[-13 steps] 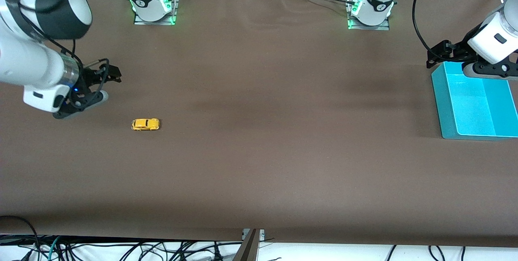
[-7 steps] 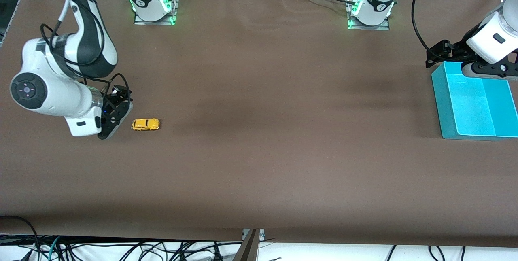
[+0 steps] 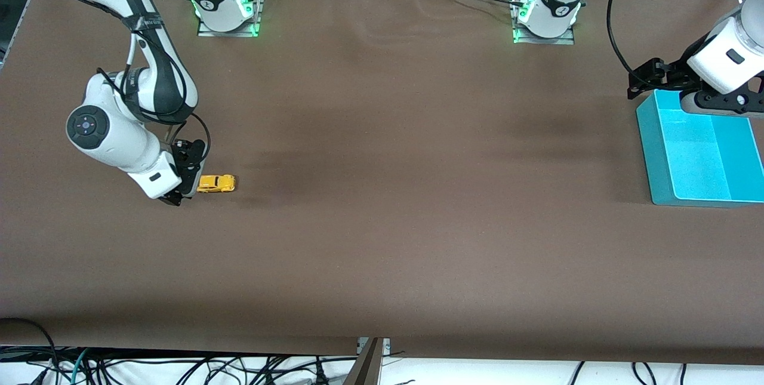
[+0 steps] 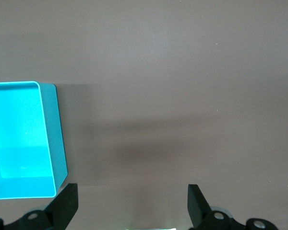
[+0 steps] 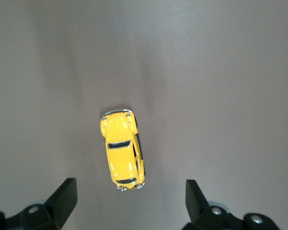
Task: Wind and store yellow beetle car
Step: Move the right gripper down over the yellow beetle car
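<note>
The right gripper [image 3: 190,177] has come down over the last second from a spot higher up near the yellow beetle car [image 3: 215,183] to a position just beside it, at the end of the car toward the right arm's end of the table — the approach phase of the task appears nearly complete, with grasping and winding not yet begun. The right wrist view shows the car [image 5: 123,149] resting on all wheels on the brown table [image 3: 382,194], lying between the two spread fingertips of the right gripper [image 5: 127,203] but ahead of them, untouched; the jaws stand wide apart and hold nothing. The car's long axis runs along the table's length, from one arm's end toward the other, roughly in line with the gripper's approach; which end is the bonnet is hard to tell from above, though the rounder end seems to face away from the gripper. The car itself has not shifted. The left gripper [image 3: 656,74] waits over the edge of the turquoise bin [image 3: 653,152] at the left arm's end of the table, well apart from the car — its fingers [image 4: 66,203] likewise spread and empty. The bin is empty.
</note>
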Tool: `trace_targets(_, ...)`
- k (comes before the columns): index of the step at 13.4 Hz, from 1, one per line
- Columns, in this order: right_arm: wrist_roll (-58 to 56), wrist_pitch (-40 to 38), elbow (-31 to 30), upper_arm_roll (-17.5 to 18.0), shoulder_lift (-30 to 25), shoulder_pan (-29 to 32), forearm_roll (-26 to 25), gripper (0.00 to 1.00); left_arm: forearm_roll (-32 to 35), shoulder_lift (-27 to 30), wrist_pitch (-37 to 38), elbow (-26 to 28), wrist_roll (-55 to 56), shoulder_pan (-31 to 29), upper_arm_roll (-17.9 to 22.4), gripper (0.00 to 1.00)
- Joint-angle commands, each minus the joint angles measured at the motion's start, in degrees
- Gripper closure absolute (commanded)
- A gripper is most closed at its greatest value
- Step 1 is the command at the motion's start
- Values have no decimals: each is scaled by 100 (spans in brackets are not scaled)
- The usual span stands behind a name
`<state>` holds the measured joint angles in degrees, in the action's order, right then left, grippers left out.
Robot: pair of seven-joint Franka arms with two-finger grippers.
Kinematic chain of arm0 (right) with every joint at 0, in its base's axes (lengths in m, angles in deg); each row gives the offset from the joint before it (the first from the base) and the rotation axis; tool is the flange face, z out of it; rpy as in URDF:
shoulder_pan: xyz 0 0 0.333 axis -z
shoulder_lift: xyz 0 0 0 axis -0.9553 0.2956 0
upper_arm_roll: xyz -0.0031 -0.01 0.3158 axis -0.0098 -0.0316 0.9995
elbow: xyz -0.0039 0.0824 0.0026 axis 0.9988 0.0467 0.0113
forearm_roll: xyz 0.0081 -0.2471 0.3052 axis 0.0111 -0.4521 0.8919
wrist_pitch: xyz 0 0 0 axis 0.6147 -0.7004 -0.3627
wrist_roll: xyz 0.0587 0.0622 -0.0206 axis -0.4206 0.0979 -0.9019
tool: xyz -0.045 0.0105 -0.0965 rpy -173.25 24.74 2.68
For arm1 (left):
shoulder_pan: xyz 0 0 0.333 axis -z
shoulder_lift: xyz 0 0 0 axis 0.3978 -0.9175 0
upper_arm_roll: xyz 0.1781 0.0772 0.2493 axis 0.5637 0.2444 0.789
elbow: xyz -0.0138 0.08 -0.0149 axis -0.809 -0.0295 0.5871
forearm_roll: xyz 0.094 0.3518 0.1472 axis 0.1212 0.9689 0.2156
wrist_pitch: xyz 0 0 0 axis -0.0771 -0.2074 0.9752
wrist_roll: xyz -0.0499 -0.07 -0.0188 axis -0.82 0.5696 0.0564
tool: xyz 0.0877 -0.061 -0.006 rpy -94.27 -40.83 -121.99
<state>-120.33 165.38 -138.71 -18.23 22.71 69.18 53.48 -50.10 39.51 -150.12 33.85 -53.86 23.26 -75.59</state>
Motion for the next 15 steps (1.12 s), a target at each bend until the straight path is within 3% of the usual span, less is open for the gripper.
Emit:
trace_targets(1, -562, 560, -274, 29, 98, 64, 13, 0, -73, -134, 133, -240, 40, 26, -42, 0)
trace_targets(7, -1055, 1624, -767, 37, 353, 64, 30, 1, -73, -134, 204, -240, 31, 9, -86, 0)
trace_targets(12, -1187, 1879, -864, 46, 450, 64, 30, 2, -73, -134, 212, -240, -21, -35, -69, 0)
trace_targets(13, -1196, 1906, -881, 46, 468, 72, 30, 8, -73, -134, 212, -240, -12, -44, -60, 0)
trace_targets(15, -1275, 1906, -882, 46, 468, 64, 30, 35, -73, -134, 212, -240, 14, -35, -69, 0)
